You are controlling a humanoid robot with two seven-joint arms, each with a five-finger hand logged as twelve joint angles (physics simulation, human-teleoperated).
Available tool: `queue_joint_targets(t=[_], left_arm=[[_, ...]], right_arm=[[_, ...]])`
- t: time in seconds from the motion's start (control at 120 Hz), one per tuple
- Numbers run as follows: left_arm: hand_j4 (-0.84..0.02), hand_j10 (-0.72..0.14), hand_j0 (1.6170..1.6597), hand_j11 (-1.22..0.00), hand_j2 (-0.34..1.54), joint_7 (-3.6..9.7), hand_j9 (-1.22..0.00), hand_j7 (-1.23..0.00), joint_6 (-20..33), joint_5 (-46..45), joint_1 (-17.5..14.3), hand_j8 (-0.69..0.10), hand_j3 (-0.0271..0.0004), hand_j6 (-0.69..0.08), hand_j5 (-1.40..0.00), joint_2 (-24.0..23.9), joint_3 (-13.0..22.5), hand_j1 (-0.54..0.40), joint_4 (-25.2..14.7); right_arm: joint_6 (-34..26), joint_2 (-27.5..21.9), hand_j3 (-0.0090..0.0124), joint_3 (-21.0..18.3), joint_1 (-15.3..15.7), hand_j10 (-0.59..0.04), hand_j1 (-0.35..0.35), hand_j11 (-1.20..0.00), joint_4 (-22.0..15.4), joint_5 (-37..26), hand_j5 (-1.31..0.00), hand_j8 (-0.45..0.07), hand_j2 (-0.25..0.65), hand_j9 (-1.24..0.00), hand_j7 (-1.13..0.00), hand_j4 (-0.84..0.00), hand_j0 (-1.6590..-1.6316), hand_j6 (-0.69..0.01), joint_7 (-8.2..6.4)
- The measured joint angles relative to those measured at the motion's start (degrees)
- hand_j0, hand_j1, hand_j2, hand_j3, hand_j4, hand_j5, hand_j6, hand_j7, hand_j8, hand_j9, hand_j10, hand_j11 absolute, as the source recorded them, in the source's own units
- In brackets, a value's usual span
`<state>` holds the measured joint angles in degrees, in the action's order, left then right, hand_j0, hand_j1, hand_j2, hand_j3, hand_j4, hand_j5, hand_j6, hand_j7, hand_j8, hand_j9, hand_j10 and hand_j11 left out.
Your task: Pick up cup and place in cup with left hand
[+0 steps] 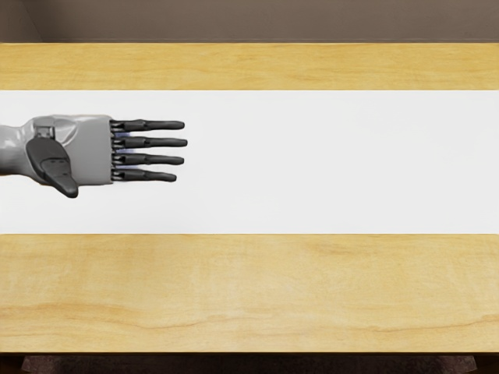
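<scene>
My left hand (148, 153) reaches in from the picture's left edge, its four dark fingers straight and pointing right, the thumb angled toward the near side. It is open and holds nothing that I can see. Small bluish patches (122, 153) show between the bases of the fingers; whether they belong to an object under the hand I cannot tell. No cup can be made out, though the palm and fingers cover part of the surface.
A wooden table (249, 292) fills most of the view, with a wide white strip (335, 164) running across it from left to right. The table's near edge lies low in the picture, and a brownish wall (265, 19) stands behind the far edge.
</scene>
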<state>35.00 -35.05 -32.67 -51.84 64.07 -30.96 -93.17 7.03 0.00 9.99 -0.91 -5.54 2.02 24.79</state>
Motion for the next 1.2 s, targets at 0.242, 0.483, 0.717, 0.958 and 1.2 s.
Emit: queue_joint_targets(t=[0.242, 0.483, 0.717, 0.958, 1.2], left_arm=[[-0.007, -0.008, 1.6581, -0.01, 0.00, 0.00, -0.01, -0.01, 0.0, 0.1, -0.8, -0.006, 0.0000, -0.006, -0.01, -0.4, 0.4, 0.335, -0.3], [-0.008, -0.009, 1.6581, -0.01, 0.00, 0.00, -0.01, -0.01, 0.0, 8.0, -5.5, -0.008, 0.0000, -0.007, -0.01, -7.9, -1.2, 0.335, -0.1], [-0.010, -0.010, 1.6581, -0.01, 0.00, 0.00, -0.01, -0.01, 0.3, 37.0, -12.1, -0.010, 0.0000, -0.010, -0.01, -16.1, -5.0, 0.335, 0.7], [-0.012, -0.012, 1.6581, -0.02, 0.00, 0.00, -0.02, -0.02, 4.9, 65.5, -14.9, -0.012, 0.0000, -0.013, -0.02, -20.5, -3.7, 0.335, 3.6], [-0.015, -0.014, 1.6581, -0.02, 0.00, 0.00, -0.02, -0.02, 7.8, 83.1, -14.6, -0.015, 0.0000, -0.015, -0.02, -21.2, 0.8, 0.335, 7.4]], right_arm=[[0.0, 0.0, 0.0000, -0.4, -0.1, 0.000, -0.349, 0.00, 0.0, -0.2, 0.00, 0.000, 0.000, 0.00, 0.00, 0.000, -1.6581, 0.000, -0.04], [0.1, 0.0, 0.0000, -0.5, -0.1, 0.000, -0.349, 0.00, 0.0, -0.3, 0.00, 0.000, 0.000, 0.00, 0.00, 0.000, -1.6581, 0.000, -0.03], [0.1, 0.0, 0.0000, -0.5, -0.1, 0.000, -0.349, 0.00, -0.1, -0.3, 0.00, 0.000, 0.000, 0.00, 0.00, 0.000, -1.6581, 0.000, -0.04], [0.1, 0.0, 0.0000, -0.5, -0.1, 0.000, -0.349, 0.00, -0.2, -0.3, 0.00, 0.000, 0.000, 0.00, 0.00, 0.000, -1.6581, 0.000, -0.01], [0.2, 0.0, 0.0000, -0.5, -0.2, 0.000, -0.349, 0.00, -0.3, -0.3, 0.00, 0.000, 0.000, 0.00, 0.00, 0.000, -1.6581, 0.000, 0.00]])
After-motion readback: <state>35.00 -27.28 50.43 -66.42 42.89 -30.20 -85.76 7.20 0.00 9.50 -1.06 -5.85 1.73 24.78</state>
